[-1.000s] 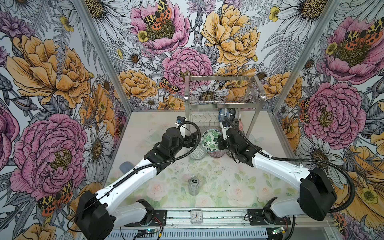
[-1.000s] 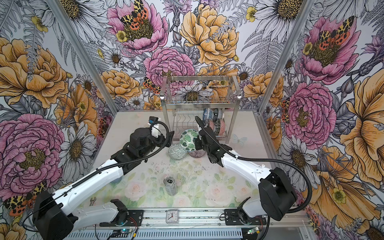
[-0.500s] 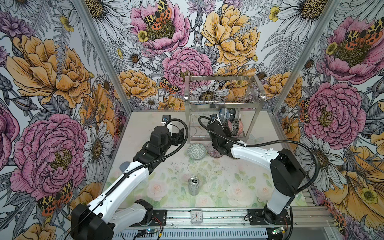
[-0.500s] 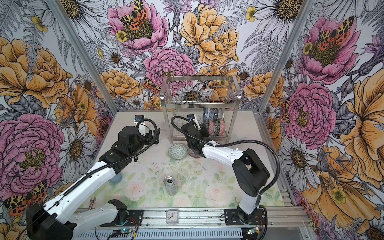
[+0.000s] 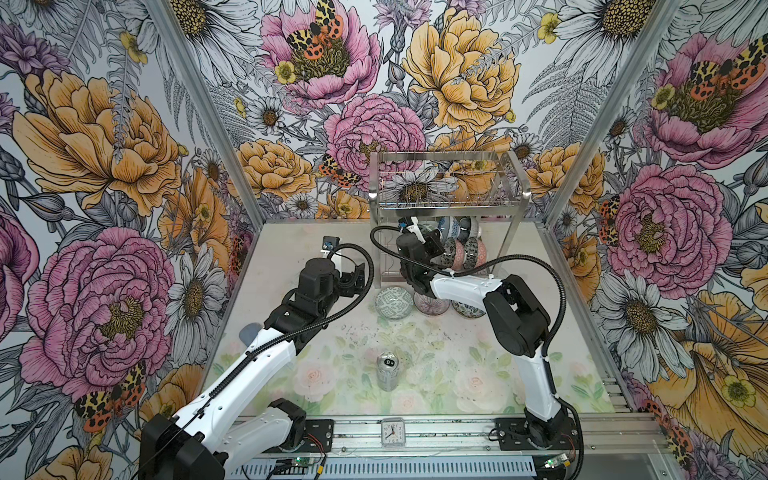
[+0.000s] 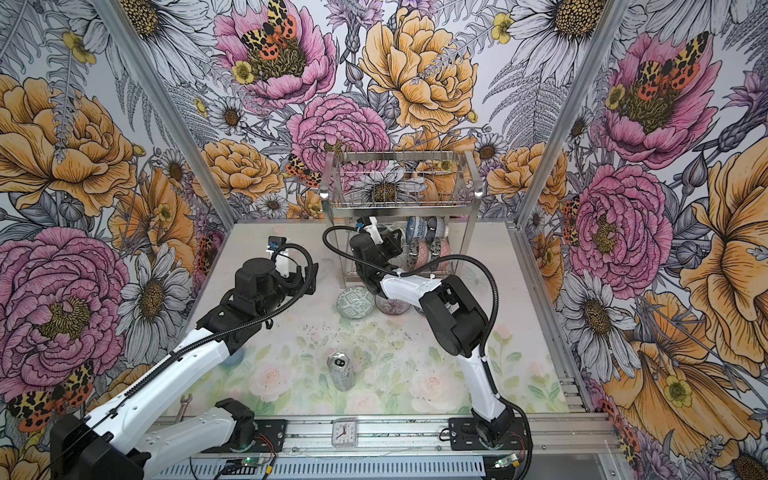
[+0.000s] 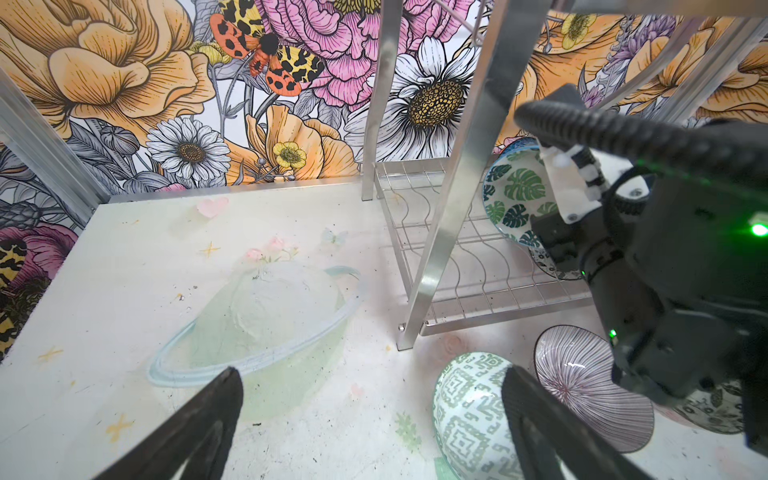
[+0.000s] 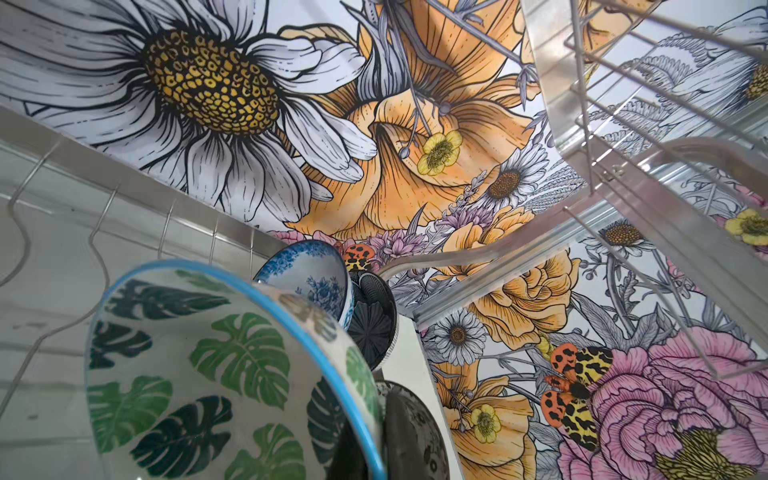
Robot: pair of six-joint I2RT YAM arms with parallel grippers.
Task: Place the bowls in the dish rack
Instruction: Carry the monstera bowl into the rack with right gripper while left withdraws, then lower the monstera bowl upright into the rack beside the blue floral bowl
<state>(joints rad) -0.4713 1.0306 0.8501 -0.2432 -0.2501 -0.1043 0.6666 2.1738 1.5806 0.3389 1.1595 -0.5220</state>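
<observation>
My right pincer (image 8: 374,436) is pressed together on the rim of the white ceramic bowl with green leaf prints and a blue edge (image 8: 199,365). It holds that bowl on edge inside the lower tier of the tall shiny steel wire dish rack (image 5: 449,200). I cannot tell whether the bowl touches the wavy wires beneath it. Just past the pincer's tips, deeper in the same tier, the blue floral bowl (image 8: 309,276) and the black ribbed bowl (image 8: 372,320) stand on edge, close against each other. In a top view, pink-sided bowls (image 5: 457,254) stand in the row beside this pincer, on the side away from my left arm.

My left pincer (image 7: 372,376) is spread wide and pinches nothing. It hovers over the pale printed tabletop (image 7: 124,291), outside the rack and just short of its nearest flat leg (image 7: 453,216). Near one of its fingers (image 7: 536,424), not gripped, the green-and-white geometric patterned bowl (image 7: 465,419) rests on the table. Past that, farther from the left pincer, comes the bowl with fine purple radial lines (image 7: 582,386), then a black-and-white floral bowl (image 7: 706,411). Both lie under my right forearm, in front of the rack.

Well back from both pincers, toward the arm bases, the upright silver drink can (image 5: 387,370) stands on the table. The small white clock (image 5: 392,432) sits on the rail behind it.
</observation>
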